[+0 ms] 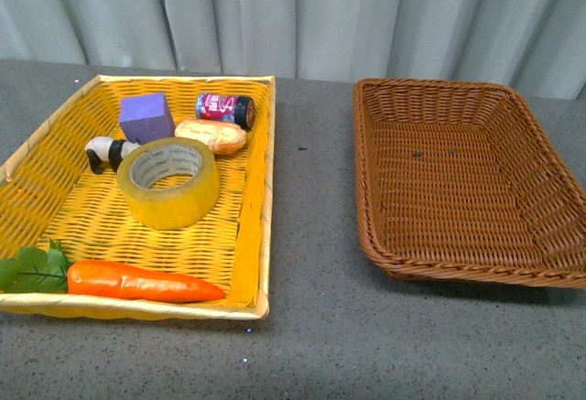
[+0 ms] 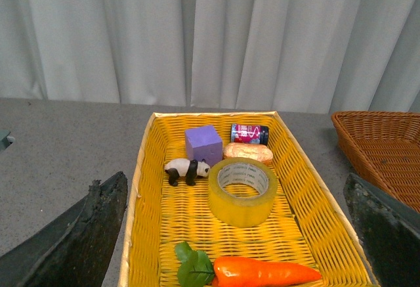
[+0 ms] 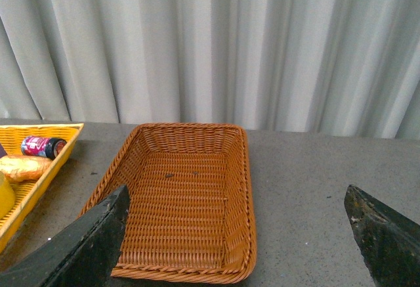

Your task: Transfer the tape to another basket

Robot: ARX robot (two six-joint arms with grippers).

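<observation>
Yellow tape (image 1: 168, 182) sits flat in the yellow basket (image 1: 37, 189), pickup not started. Both left fingers (image 2: 92, 234) and right fingers (image 3: 92, 241) are wide apart, empty. Next I'd guess left reaches down onto it, brown basket (image 1: 439, 189) waiting.

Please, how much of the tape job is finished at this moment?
Nothing looks done: the tape lies in the yellow basket, and the brown basket holds no tape. Nothing is in hand: the left tool and right tool are open and hold nothing. Left: grasp the tape, carry it over, set it down.
</observation>
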